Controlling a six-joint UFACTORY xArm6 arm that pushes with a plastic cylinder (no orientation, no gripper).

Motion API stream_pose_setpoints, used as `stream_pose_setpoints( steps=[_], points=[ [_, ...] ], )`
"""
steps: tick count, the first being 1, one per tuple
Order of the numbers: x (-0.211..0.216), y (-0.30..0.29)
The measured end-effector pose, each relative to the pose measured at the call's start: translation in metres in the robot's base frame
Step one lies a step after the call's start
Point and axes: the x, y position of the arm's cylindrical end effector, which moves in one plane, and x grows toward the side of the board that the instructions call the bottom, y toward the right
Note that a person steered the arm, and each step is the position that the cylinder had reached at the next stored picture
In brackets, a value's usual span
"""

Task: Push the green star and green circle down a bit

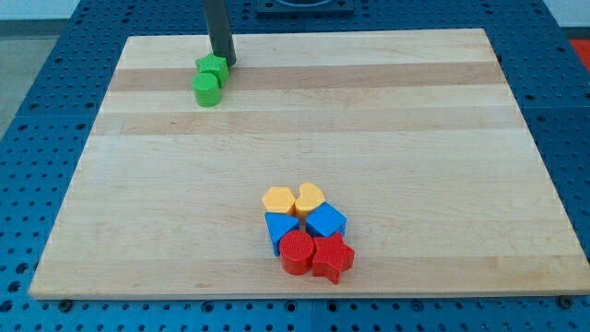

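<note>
The green star (212,67) and the green circle (206,89) sit touching each other near the view's top left of the wooden board (369,138), the circle just below the star. My tip (226,63) is at the star's upper right edge, touching or almost touching it. The dark rod rises from there out of the view's top.
A tight cluster sits at the view's bottom centre: a yellow hexagon-like block (277,199), a yellow heart (310,196), two blue blocks (280,228) (325,221), a red circle (297,252) and a red star (334,258). A blue perforated table (37,111) surrounds the board.
</note>
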Motion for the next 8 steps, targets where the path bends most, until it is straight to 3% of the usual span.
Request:
stream_pose_setpoints(
  steps=[8],
  points=[
    [0.083,-0.018]
  ],
)
